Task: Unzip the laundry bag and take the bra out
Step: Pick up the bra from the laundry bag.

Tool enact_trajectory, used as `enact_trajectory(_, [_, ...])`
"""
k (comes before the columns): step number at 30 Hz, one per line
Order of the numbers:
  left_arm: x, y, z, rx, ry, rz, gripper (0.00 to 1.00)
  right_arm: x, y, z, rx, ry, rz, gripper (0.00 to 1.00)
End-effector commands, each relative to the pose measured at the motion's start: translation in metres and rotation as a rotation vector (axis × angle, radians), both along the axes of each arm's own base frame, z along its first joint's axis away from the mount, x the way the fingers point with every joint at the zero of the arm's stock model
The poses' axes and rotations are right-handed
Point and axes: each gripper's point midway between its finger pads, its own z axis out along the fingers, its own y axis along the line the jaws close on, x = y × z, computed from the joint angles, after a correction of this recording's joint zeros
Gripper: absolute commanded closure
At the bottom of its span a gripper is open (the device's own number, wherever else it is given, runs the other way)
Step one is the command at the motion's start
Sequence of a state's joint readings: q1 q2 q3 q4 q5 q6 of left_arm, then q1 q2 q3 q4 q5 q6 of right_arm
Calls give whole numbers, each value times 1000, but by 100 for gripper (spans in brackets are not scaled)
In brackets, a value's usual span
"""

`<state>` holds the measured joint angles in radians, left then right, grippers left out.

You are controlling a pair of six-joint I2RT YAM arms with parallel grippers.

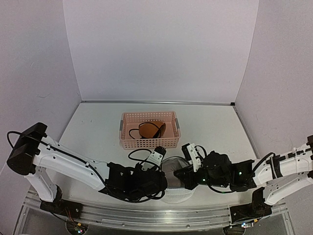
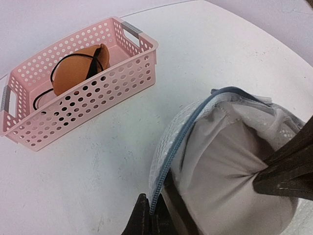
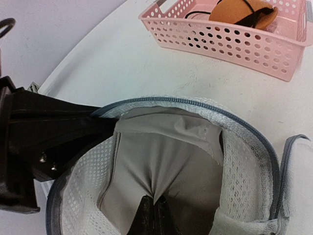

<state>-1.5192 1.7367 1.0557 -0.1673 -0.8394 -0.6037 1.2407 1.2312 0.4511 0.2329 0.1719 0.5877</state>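
The laundry bag [image 1: 174, 196] stands upright near-centre on the desk [image 1: 98, 132], mouth upward, half hidden overhead. Wrist views show its zip [image 3: 195, 101] undone, the left tool [image 2: 146, 218] clamped on that zip, and the right tool [image 3: 152, 213] pinching the bra [image 3: 166, 156] inside.

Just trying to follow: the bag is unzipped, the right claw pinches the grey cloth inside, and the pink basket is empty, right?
Not empty: the pink basket holds an orange padded piece with black straps, clear in the top view. The bag is unzipped and the right claw pinches the grey cloth inside.
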Motion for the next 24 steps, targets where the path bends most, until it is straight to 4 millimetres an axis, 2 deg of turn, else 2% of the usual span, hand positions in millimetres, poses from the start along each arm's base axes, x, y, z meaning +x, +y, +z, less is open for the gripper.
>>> enact_trajectory(1, [5, 3, 16, -63, 8, 26, 100, 6, -8, 35, 80, -89, -28, 100])
enact_trajectory(10, [6, 1, 14, -86, 32, 17, 100, 13, -21, 79, 185, -192, -79, 100])
enact_trajectory(15, [4, -5, 13, -74, 35, 0, 100, 15, -18, 105, 264, -235, -78, 100])
enact_trajectory(24, [3, -12, 15, -64, 30, -22, 100, 20, -12, 139, 390, -299, -102, 100])
